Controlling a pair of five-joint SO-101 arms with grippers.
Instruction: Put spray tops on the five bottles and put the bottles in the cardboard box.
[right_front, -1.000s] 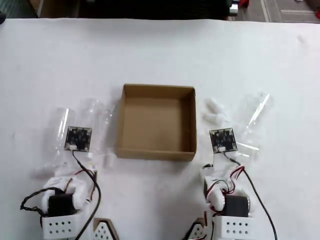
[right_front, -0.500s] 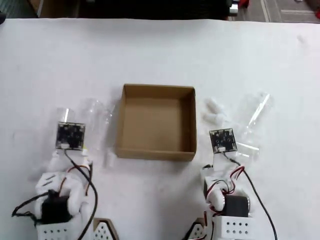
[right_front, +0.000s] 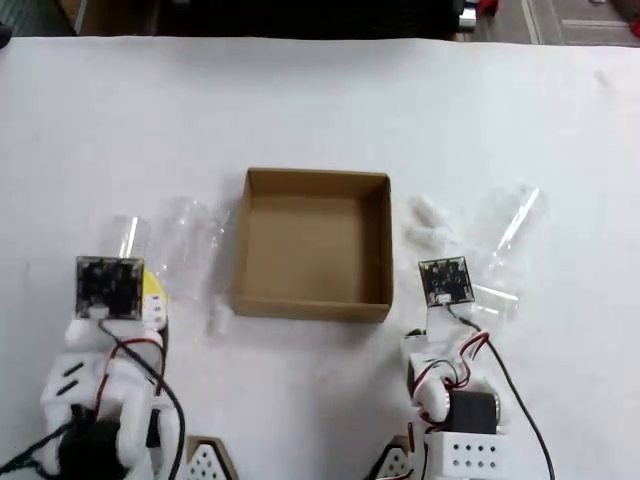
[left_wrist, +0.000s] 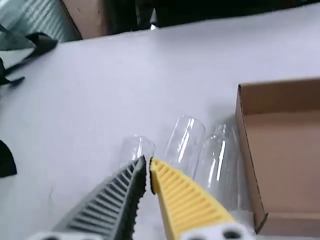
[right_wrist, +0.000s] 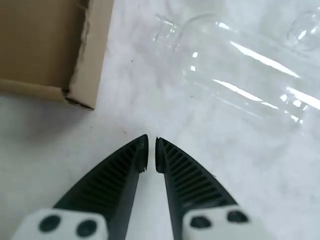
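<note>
An open cardboard box (right_front: 315, 243) sits at the table's middle, its corner also in the left wrist view (left_wrist: 282, 150) and right wrist view (right_wrist: 47, 45). Clear bottles lie on both sides of it: three left of the box (left_wrist: 182, 145), (right_front: 190, 235), others on the right (right_front: 505, 225), (right_wrist: 240, 80). Small white spray tops (right_front: 428, 212) lie right of the box. My left gripper (left_wrist: 148, 163), grey and yellow, is shut with nothing in it, just short of the left bottles. My right gripper (right_wrist: 151, 146) is shut and empty, near the box's front right corner.
The white table (right_front: 320, 110) is bare behind the box. A small white piece (right_front: 214, 320) lies by the box's front left corner. Dark objects (left_wrist: 20, 50) lie at the table's far left edge.
The left arm has pulled back toward the table's front left, uncovering the bottles beside the box. The right arm has not moved.
</note>
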